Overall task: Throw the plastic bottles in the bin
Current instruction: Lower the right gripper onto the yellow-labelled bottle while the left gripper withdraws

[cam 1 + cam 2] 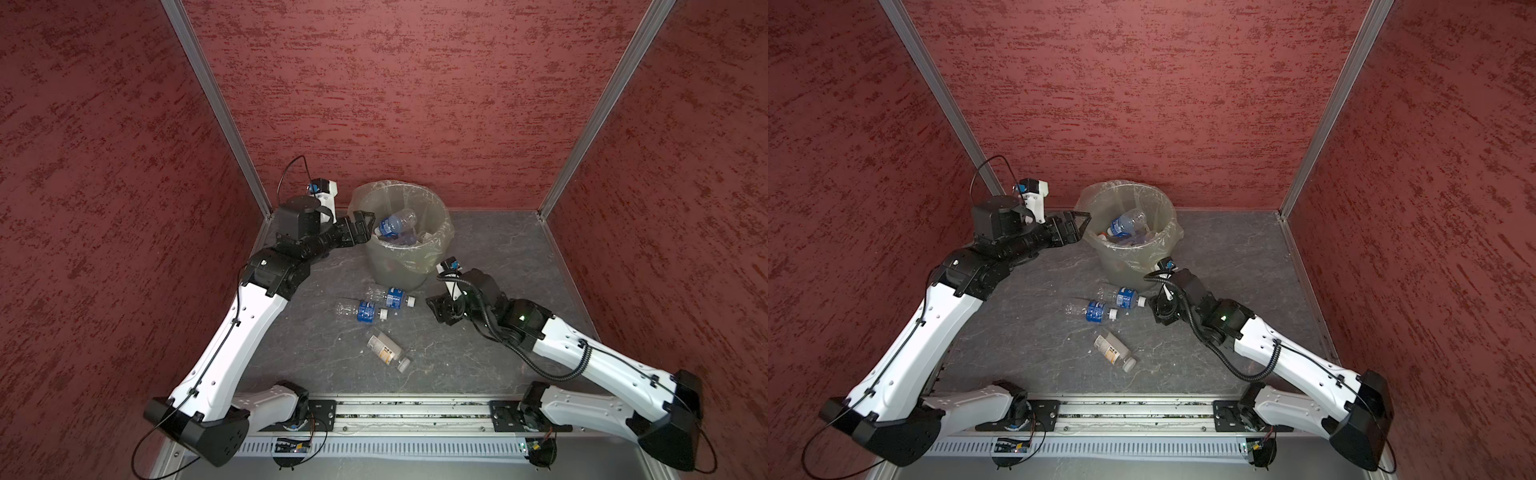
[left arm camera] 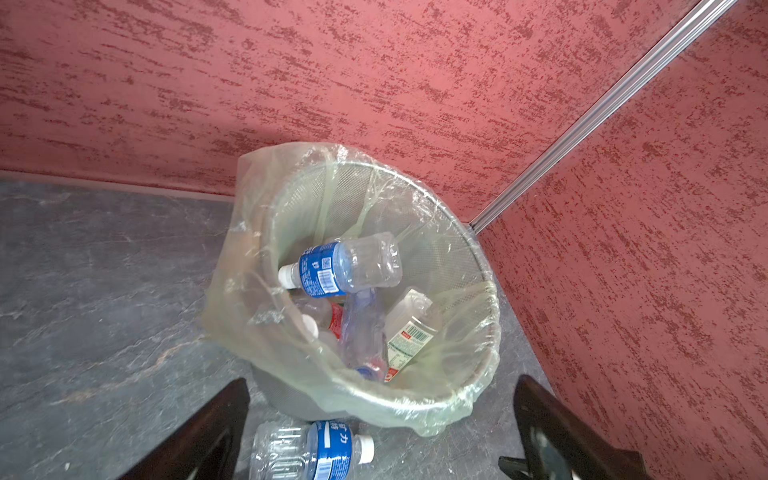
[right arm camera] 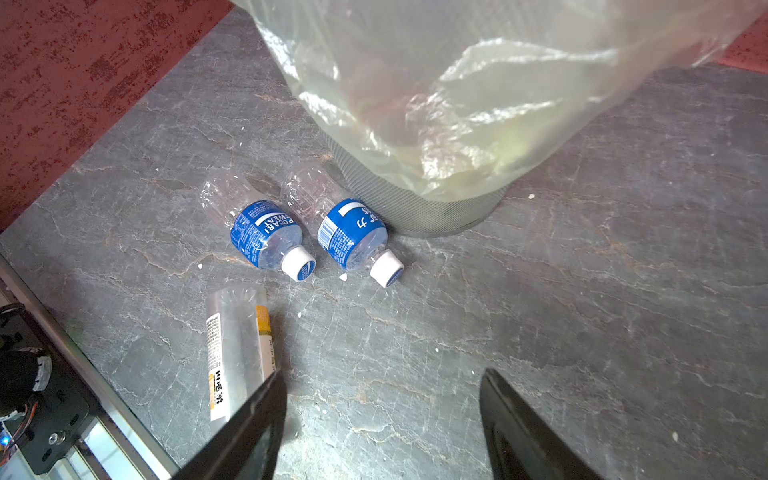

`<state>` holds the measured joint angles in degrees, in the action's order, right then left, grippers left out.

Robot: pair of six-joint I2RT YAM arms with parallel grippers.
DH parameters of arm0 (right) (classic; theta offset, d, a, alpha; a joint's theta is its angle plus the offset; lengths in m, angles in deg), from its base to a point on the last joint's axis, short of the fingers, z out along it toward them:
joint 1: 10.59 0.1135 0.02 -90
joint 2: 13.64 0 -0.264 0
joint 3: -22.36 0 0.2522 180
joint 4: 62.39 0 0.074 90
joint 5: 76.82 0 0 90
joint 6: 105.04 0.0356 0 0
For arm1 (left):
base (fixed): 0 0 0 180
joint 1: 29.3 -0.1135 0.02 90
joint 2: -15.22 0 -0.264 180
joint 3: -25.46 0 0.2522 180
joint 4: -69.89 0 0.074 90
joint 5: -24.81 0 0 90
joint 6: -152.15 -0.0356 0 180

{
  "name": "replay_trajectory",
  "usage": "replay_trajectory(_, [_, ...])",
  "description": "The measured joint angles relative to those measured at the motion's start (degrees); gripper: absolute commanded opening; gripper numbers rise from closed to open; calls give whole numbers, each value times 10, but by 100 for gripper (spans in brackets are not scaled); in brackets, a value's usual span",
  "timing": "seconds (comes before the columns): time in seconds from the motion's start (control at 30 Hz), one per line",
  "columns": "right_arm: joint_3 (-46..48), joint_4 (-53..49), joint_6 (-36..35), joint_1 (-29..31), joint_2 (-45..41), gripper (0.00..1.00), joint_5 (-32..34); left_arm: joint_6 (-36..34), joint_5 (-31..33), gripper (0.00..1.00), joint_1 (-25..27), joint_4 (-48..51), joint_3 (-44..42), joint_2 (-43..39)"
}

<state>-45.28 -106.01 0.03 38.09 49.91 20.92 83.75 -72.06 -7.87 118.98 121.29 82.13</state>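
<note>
The bin (image 1: 395,270) stands at the back of the floor with a translucent liner over its rim. Several plastic bottles lie inside it, a blue-labelled one (image 2: 345,266) on top. On the floor in front lie two blue-labelled bottles (image 1: 388,296) (image 1: 361,311) side by side, and a white-and-orange-labelled bottle (image 1: 386,349) nearer the front. My left gripper (image 1: 365,226) hangs open and empty at the bin's left rim. The right gripper (image 1: 436,309) is low over the floor, right of the bottles. In the right wrist view it (image 3: 383,373) stands open over bare floor.
Red textured walls with aluminium corner posts (image 1: 216,108) enclose the grey stone-pattern floor (image 1: 498,257) on three sides. A metal rail (image 1: 399,411) carrying both arm bases runs along the front edge.
</note>
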Motion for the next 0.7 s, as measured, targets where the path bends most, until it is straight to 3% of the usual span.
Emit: replay_trajectory(0.7, [-55, 3, -5, 68, 116, 84, -13, 35, -22, 99, -41, 8, -209, -141])
